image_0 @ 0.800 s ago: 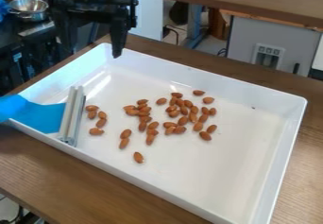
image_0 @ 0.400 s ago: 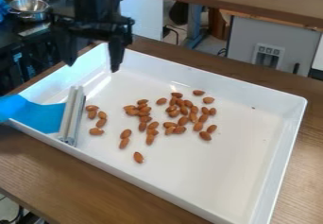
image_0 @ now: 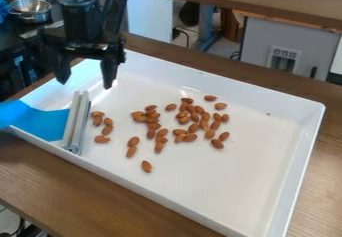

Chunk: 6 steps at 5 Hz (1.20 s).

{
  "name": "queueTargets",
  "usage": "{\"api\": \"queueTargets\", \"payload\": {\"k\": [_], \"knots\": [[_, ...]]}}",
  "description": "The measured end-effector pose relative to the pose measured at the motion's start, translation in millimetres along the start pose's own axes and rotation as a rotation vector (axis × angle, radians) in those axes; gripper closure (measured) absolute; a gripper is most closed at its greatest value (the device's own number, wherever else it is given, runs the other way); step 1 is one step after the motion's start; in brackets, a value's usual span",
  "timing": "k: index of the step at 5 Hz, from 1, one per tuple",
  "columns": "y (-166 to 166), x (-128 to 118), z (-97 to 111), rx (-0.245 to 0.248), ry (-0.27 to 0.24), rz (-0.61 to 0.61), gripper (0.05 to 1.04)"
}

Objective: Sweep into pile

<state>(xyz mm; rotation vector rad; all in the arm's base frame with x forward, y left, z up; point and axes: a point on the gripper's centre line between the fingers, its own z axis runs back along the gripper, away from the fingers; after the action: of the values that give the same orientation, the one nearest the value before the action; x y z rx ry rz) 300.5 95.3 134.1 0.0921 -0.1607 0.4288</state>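
Gripper [image_0: 85,85] hung wide open, holding nothing, near the grey bar [image_0: 75,122]. Almonds [image_0: 194,128] lay scattered in the white tray [image_0: 247,181].

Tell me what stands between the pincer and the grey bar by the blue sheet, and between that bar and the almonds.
Nothing visible in either stretch: the pincer hangs open near the grey bar's upper end, and the nearest almonds lie close beside the bar.

The black arm [image_0: 79,12] comes down into the far left of the scene. Its gripper [image_0: 85,83] hangs below, the two fingers [image_0: 109,72] spread wide and pointing downward.
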Motion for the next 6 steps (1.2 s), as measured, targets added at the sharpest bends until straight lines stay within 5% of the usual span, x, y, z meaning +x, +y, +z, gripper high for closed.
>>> {"api": "queueTargets", "payload": {"k": [3,6], "knots": [[22,-10,-34,-0.071,-0.119,0.085,0.083],[25,-2,-57,0.004,-0.163,0.087,0.083]]}}
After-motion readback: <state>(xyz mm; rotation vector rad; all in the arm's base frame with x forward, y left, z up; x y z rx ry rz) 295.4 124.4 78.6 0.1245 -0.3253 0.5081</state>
